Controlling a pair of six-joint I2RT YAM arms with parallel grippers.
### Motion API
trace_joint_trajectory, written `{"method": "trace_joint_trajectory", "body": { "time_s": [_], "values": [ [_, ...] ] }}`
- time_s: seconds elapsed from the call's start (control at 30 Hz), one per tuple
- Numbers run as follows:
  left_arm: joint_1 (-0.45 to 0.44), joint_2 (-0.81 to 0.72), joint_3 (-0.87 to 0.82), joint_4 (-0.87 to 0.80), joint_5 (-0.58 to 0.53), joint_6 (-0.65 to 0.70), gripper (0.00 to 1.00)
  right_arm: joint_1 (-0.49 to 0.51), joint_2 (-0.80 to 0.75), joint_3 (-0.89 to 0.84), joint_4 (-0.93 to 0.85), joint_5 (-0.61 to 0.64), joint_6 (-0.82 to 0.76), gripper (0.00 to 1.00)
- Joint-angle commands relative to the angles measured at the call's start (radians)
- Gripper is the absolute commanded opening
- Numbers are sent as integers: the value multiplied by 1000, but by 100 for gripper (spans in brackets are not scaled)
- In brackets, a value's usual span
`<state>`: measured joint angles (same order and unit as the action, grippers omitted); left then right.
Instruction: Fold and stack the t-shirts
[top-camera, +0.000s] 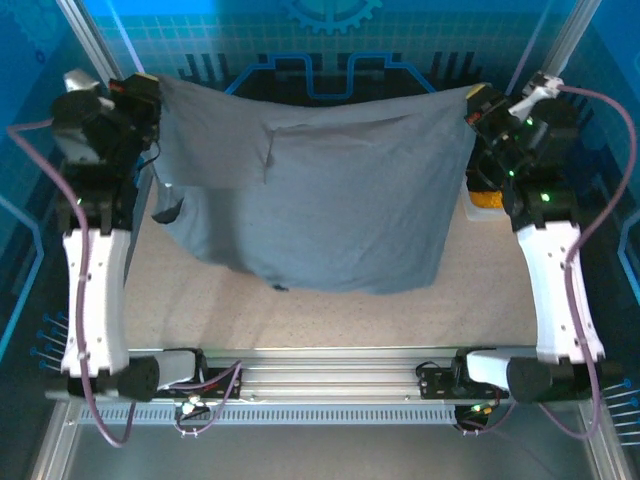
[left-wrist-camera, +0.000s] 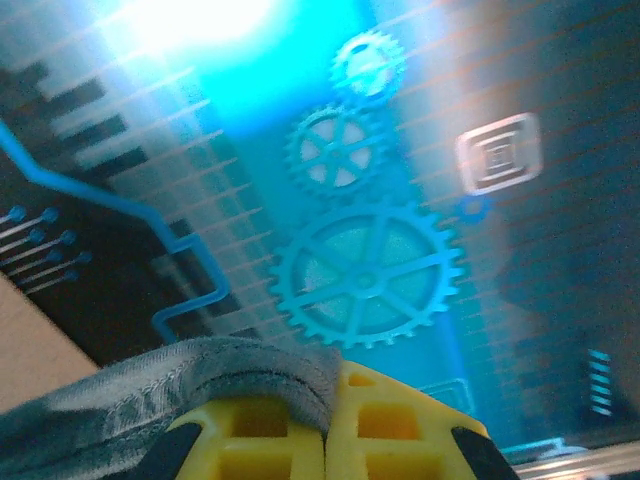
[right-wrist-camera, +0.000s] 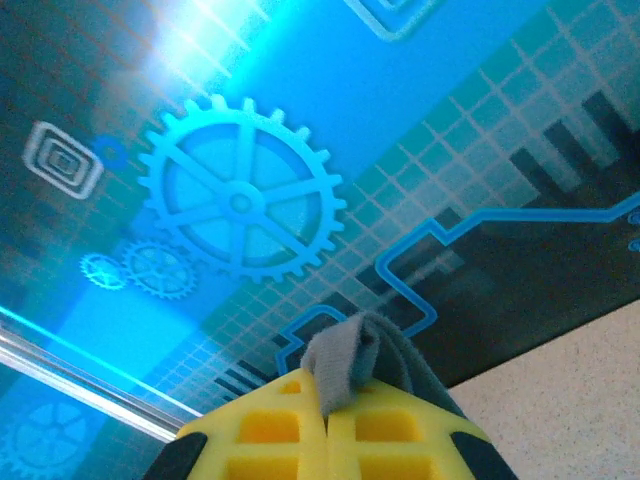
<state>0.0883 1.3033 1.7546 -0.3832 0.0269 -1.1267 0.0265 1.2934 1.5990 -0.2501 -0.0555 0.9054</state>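
Note:
A large slate-grey t-shirt (top-camera: 320, 190) hangs spread wide above the table, stretched between both raised arms, its lower edge sagging toward the beige surface. My left gripper (top-camera: 150, 88) is shut on the shirt's upper left corner; in the left wrist view a grey hem (left-wrist-camera: 200, 375) bunches over my yellow fingers (left-wrist-camera: 385, 425). My right gripper (top-camera: 478, 103) is shut on the upper right corner, and a folded bit of grey cloth (right-wrist-camera: 345, 360) sticks up between its yellow pads (right-wrist-camera: 260, 430). An orange-yellow shirt (top-camera: 488, 199) peeks out beside the right arm.
The beige table (top-camera: 200, 300) lies under the hanging shirt, with bare surface along the front. A blue printed backdrop (top-camera: 330, 40) with gear patterns closes the rear. The arm bases sit on the metal rail (top-camera: 330, 375) at the near edge.

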Motion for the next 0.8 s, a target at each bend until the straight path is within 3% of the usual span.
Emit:
{"method": "trace_joint_trajectory", "body": {
  "time_s": [0.0,0.17,0.47,0.63,0.77],
  "values": [
    [23,131,36,21,107,-22,0,-17,116,88,63,-76,25,0],
    [53,339,145,101,232,-75,0,-19,308,257,61,-138,36,0],
    [89,587,669,92,323,-159,0,-89,463,595,-10,-163,79,0],
    [94,505,723,67,321,-215,0,-166,393,579,-26,-149,107,0],
    [91,297,482,-24,273,-180,0,-213,246,393,-49,-107,98,0]
  ]
}}
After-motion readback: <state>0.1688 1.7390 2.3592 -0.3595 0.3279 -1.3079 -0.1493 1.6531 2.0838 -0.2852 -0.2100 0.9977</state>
